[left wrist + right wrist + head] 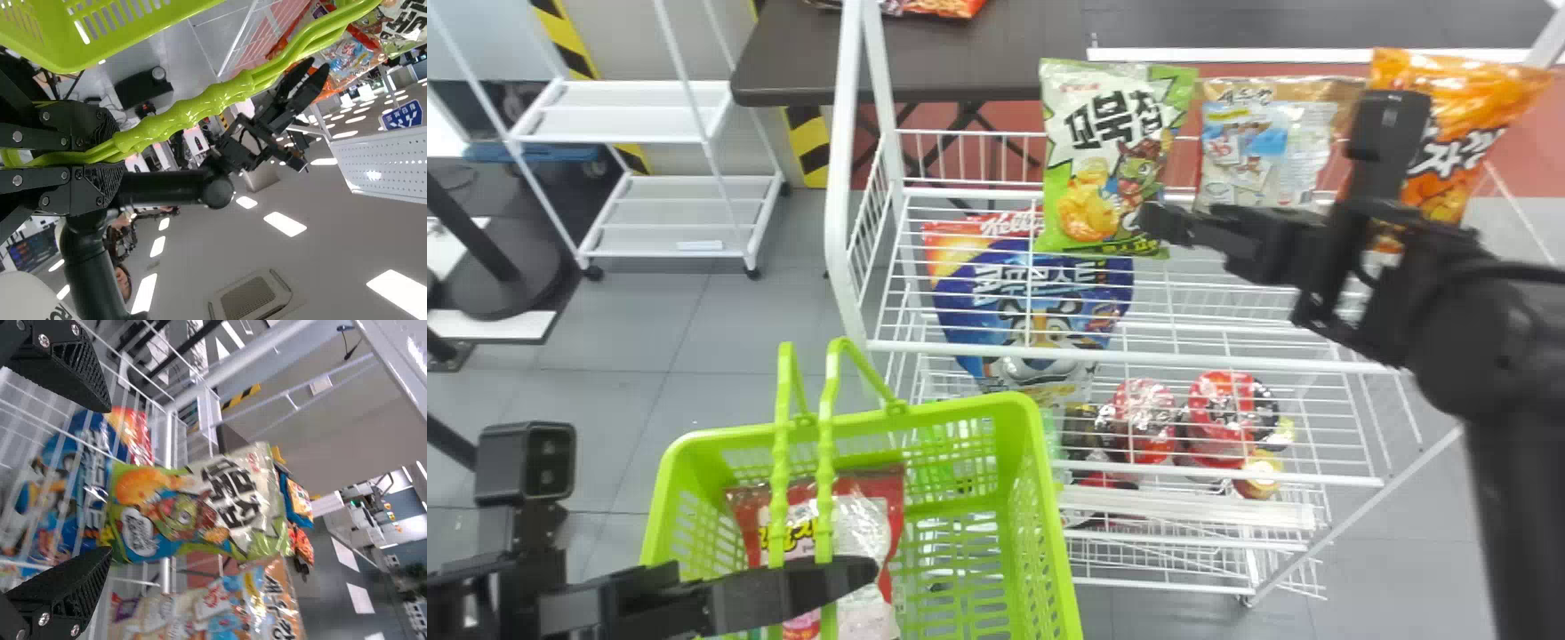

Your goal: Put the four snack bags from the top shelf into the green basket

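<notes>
On the top shelf stand three snack bags: a green-and-white bag (1107,160), a beige bag (1267,147) and an orange bag (1463,133). My right gripper (1178,224) is by the lower right part of the green-and-white bag. In the right wrist view, my right gripper (109,480) is open, its fingers spread wide before the lower end of the green-and-white bag (193,507). The green basket (1040,507) holds a red-and-white snack bag (871,524). My left gripper (818,578) is at its handles; in the left wrist view, my left gripper (120,153) is shut on the handles (193,110).
The white wire rack (1138,358) carries a blue bag (1032,293) and several red-lidded cups (1143,418) on lower levels. Behind it stands a dark table (800,62). A rack post (840,178) rises left of the top shelf. A white cart (685,200) stands at the back left.
</notes>
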You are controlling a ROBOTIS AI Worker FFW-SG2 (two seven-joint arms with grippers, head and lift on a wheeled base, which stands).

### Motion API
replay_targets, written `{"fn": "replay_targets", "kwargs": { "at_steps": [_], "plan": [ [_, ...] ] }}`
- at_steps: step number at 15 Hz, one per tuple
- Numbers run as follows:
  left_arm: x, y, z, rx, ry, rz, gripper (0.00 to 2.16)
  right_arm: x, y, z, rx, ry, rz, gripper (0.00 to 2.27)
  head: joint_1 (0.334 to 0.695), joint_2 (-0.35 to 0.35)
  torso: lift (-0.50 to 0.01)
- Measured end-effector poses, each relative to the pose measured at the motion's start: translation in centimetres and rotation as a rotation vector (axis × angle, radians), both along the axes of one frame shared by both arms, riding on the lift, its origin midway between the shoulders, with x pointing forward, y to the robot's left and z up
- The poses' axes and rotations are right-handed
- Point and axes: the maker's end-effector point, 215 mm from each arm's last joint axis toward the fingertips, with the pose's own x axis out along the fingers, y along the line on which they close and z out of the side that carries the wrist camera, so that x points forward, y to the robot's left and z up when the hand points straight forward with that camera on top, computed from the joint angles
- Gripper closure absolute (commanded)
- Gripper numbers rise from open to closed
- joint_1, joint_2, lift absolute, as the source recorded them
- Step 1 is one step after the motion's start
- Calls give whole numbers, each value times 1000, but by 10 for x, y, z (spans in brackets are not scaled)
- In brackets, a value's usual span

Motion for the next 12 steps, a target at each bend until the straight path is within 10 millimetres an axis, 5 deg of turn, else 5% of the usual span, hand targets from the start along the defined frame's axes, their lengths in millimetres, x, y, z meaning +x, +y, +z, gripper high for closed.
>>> {"fn": "replay_targets", "kwargs": {
  "at_steps": [5, 7, 9, 11, 12],
  "plan": [
    [9, 2, -1, -11, -5, -3, 2148, 56, 17, -19, -108, -16, -18, 100, 695, 36, 0],
    [11, 3, -3, -15, -5, -1, 2148, 69, 29, -27, -156, -11, -10, 394, 695, 54, 0],
    [11, 4, -4, -17, -3, 1, 2148, 77, 42, -36, -195, 6, 14, 957, 695, 68, 0],
    [11, 4, -4, -18, -4, 0, 2148, 78, 50, -39, -211, 12, 32, 2125, 695, 80, 0],
    [11, 4, -4, -20, -3, 0, 2148, 78, 51, -41, -217, 17, 35, 2246, 695, 82, 0]
  ]
}}
